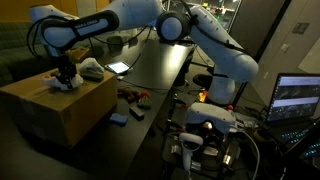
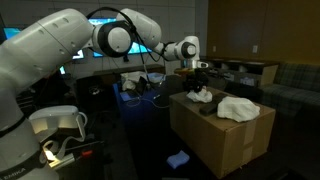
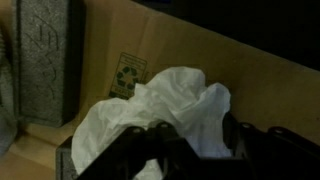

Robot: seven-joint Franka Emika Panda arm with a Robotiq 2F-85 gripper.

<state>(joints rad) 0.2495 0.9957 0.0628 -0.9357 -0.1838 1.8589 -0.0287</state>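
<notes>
The pincer [image 3: 193, 140] is spread, its dark fingers [image 3: 143, 148] straddling a crumpled white cloth [image 3: 170, 100] that lies between them on top of a cardboard box [image 1: 60, 110]. Whether the pads touch it is hard to tell. Just beside the cloth is a printed mark [image 3: 127, 75], then a gray block [image 3: 45, 60]. In an exterior view a second white bundle [image 2: 238, 108] rests nearby. Beyond the box stands a dark tabletop [image 1: 160, 65].

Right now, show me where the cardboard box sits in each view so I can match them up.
Exterior view: the cardboard box is at lower left, under the gripper.
Exterior view: the box is low, right of centre, gripper above it.
Wrist view: its brown top spans middle and right, behind the gripper.
Shared landmark: the gripper over the box.
</notes>
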